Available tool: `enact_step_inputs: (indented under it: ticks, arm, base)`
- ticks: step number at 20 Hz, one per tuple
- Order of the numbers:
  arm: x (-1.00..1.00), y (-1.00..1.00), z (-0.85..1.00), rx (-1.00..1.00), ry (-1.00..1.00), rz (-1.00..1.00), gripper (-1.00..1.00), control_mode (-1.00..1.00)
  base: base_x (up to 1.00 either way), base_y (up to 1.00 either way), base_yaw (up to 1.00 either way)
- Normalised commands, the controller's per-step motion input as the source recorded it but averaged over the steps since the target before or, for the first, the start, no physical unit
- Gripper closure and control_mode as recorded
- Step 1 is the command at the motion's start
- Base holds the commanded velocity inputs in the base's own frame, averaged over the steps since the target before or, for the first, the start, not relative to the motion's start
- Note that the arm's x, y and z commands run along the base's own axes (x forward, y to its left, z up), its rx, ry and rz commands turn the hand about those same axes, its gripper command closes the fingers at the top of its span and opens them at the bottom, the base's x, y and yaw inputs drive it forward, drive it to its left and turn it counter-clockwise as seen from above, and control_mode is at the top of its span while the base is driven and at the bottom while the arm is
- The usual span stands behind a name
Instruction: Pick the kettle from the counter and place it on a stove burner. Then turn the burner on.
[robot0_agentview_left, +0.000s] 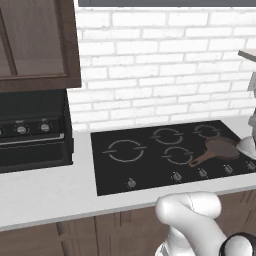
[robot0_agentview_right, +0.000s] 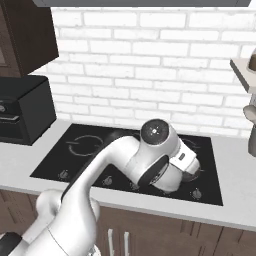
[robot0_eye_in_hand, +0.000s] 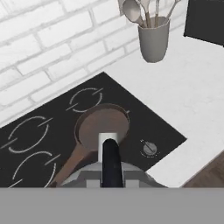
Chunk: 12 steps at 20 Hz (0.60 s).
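The pale grey kettle (robot0_eye_in_hand: 83, 178) sits at the bottom of the hand view, directly under the hand, and its dark handle (robot0_eye_in_hand: 110, 164) runs up the middle. My gripper (robot0_eye_in_hand: 110, 174) is shut on that handle. Its fingertips are hidden against the handle. In the left base view the kettle (robot0_agentview_left: 247, 146) is a pale dome at the cooktop's right edge, beside the pan. The large stove burner (robot0_agentview_left: 125, 151) is the big ring at the cooktop's left, also seen in the right base view (robot0_agentview_right: 87, 145). The pale counter (robot0_agentview_left: 45, 195) surrounds the cooktop. My arm (robot0_agentview_right: 150, 160) hides the kettle in the right base view.
A brown long-handled frying pan (robot0_agentview_left: 220, 148) lies on the right front ring, just beyond the kettle (robot0_eye_in_hand: 103, 124). Burner knobs (robot0_agentview_left: 131, 183) line the cooktop's front edge. A grey utensil holder (robot0_eye_in_hand: 153, 41) stands on the counter by the brick wall. A black oven (robot0_agentview_left: 32, 132) stands at the left.
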Motion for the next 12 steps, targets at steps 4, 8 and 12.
enact_step_inputs:
  ticks: [4,8,12]
  arm:
    - [0.06,0.76,0.17,-0.01,0.00,0.01,1.00,-1.00]
    - [0.21,0.86,0.13,-0.01,0.00,0.00,1.00,-1.00]
    - [0.37,0.83,0.14,-0.01,0.00,0.00,1.00,-1.00]
  base:
    - [0.00,0.00,0.00]
    - [0.00,0.00,0.00]
    - [0.00,0.00,0.00]
